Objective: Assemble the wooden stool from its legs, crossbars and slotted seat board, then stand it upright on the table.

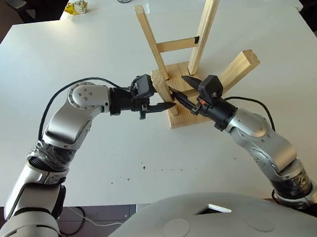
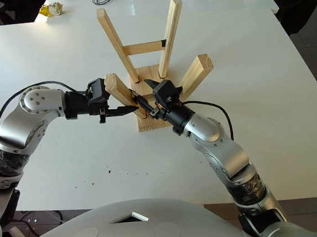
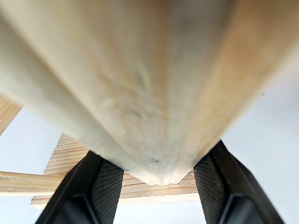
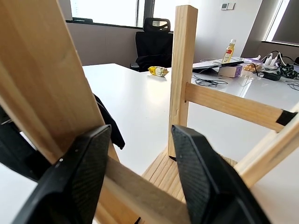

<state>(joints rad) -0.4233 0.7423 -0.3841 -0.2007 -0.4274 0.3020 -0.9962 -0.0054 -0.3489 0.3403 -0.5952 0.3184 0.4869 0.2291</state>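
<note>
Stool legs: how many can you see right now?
4: far-left leg and far-right leg, joined by a crossbar; near-right leg, tilted; near-left leg, in the left pincer.

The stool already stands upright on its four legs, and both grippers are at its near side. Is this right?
Not upright: the left eye view shows the stool upside down, seat board on the table, legs pointing up. The left gripper and the right gripper are indeed at its near side.

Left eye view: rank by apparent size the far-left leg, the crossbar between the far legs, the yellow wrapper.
1. far-left leg
2-3. crossbar and wrapper look alike: crossbar longer, wrapper bulkier and farther off.
</note>
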